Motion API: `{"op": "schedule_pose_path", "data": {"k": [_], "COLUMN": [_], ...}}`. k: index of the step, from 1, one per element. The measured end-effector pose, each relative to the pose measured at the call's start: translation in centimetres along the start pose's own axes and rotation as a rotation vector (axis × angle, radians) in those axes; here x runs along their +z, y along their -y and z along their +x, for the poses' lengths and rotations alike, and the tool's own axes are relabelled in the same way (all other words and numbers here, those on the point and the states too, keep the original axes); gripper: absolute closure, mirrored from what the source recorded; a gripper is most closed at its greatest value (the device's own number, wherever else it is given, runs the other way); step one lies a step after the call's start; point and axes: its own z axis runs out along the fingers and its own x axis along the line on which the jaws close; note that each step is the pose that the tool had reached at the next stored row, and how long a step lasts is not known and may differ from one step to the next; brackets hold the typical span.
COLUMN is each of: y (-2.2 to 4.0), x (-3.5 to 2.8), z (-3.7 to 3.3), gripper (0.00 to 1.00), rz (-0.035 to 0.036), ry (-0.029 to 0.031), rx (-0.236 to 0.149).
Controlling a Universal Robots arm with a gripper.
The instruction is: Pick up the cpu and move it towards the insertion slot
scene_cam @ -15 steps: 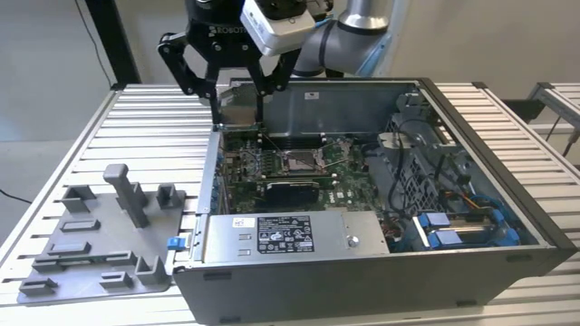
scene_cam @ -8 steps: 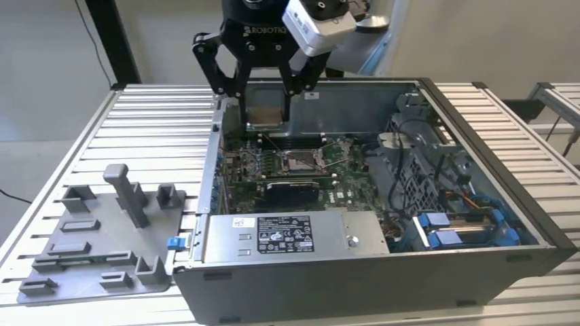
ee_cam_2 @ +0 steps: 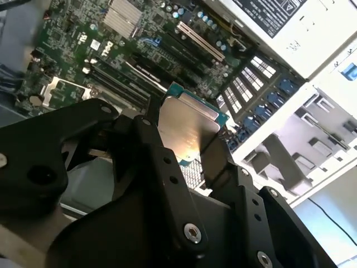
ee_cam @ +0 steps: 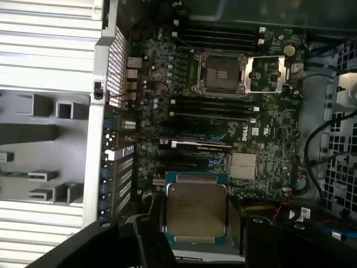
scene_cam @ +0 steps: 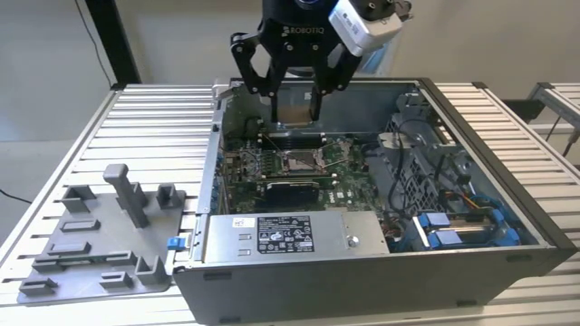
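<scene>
Tool (scene_cam: pixel 297 102) clamped on cpu (ee_cam: pixel 194 208) by opposite edges, flat, top face clear. Hangs above open case, slot (ee_cam: pixel 219 73) near: edge grip suits level seating.

I see the computer case (scene_cam: pixel 363 272) on the table (scene_cam: pixel 154 129), tray (scene_cam: pixel 91 244) at its exterior-view left, insertion slot (scene_cam: pixel 299 161) inside it, gripper (scene_cam: pixel 295 112) holding the cpu (scene_cam: pixel 294 114) above that slot.

White printed label (scene_cam: pixel 276 234) on power supply (scene_cam: pixel 363 239)
</scene>
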Motion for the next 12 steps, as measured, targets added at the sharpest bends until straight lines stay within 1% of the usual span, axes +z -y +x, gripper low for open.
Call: {"op": "schedule_pose_path", "data": {"k": [10, 11, 12], "y": [0.29, 0.31, 0.31], "x": [-0.03, -0.04, -0.03], "z": [-4.53, -4.71, -4.71], "gripper": [1.0, 1.0, 1.0], "rz": [0.0, 0.0001, 0.0], "ry": [-0.0001, -0.0004, -0.0003], "rx": [0.0, 0.0, 0.0]}}
